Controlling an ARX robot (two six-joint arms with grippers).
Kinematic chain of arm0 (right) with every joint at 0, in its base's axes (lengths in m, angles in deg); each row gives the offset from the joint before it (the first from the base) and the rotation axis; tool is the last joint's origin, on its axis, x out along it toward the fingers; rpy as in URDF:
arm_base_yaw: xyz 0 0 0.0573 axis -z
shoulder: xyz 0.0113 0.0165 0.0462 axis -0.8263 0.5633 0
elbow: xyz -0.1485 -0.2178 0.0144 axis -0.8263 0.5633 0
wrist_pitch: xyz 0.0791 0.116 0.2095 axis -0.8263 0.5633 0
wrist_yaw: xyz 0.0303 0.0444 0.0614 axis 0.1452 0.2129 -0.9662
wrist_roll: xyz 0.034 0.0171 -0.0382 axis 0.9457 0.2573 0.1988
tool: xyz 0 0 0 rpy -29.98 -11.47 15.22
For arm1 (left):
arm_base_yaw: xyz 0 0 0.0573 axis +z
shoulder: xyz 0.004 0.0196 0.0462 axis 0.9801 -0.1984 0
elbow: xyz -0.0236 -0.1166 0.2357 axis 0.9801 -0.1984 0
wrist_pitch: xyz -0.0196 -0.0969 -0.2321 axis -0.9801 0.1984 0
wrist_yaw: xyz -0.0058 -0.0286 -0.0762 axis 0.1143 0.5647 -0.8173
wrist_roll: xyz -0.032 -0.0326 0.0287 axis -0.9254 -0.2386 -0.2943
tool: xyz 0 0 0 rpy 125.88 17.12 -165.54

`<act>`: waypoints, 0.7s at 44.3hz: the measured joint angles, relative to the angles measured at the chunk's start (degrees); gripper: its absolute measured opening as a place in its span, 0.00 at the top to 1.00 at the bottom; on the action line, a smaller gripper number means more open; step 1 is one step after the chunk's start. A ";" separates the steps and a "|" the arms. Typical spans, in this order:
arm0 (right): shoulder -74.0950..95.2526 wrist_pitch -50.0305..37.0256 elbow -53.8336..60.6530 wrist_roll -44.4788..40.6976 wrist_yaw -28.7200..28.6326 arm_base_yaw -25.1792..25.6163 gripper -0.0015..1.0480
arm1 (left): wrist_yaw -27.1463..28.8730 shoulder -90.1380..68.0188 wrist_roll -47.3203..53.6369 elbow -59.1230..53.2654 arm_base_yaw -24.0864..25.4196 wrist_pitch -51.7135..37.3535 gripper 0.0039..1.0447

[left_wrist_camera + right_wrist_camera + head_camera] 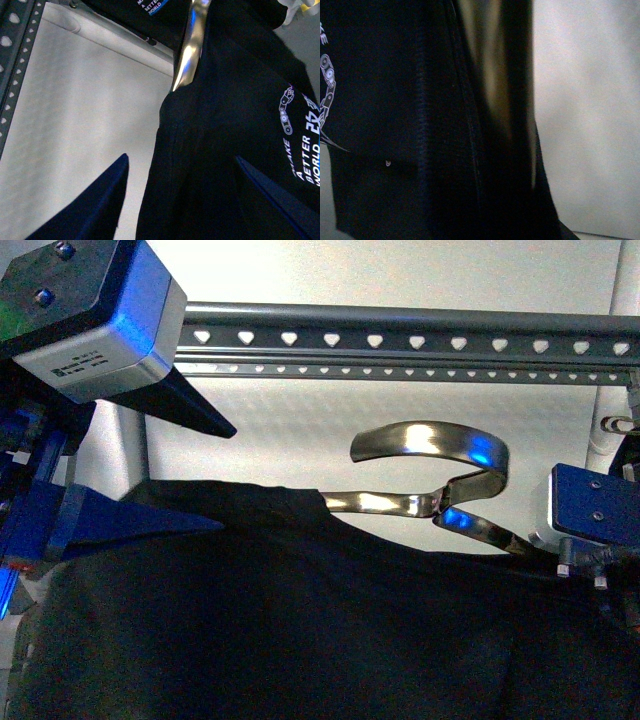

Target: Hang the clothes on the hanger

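While the left gripper (228, 478) stands wide open, its two dark fingers (185, 405) splayed well apart, the black T-shirt (300, 620) hangs just below and ahead of it. The shirt's near shoulder sits level with the lower finger. From the left wrist view the cloth lies between the fingers: one overlaps the fabric and the other stands off against the pale backdrop. Neither seems to be pinching it, though the light is too dim to be sure. The white "MAKE A BETTER WORLD" print (305, 160) sits just beyond the finger on the fabric side.

A shiny metal coat hanger (430, 455) rises out of the collar between the two grippers, nearer the right one. Its hook curls up below the grey rack rail (400, 340) with the heart-shaped holes and does not touch it.

Only the blue-and-silver body of the right gripper (585, 510) shows, at the shirt's far shoulder beside the hanger's arm. Its fingers are hidden, so I cannot tell how they stand. Its wrist view is mostly dark cloth.
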 joint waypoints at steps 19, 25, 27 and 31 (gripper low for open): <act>-8.96 12.68 -0.57 24.00 3.23 0.20 0.97 | 44.28 0.46 -94.88 -2.47 9.99 -34.84 0.06; -12.33 19.23 -4.37 37.33 2.84 -0.39 0.97 | 42.84 2.14 -100.63 -3.34 8.81 -31.23 0.12; -12.55 20.85 -6.29 41.42 2.12 -0.44 0.97 | 42.80 5.18 -95.86 -6.38 7.80 -28.79 0.21; -11.85 24.06 -12.00 51.82 1.77 0.35 0.97 | 42.34 12.55 -87.95 -16.81 6.43 -32.33 0.41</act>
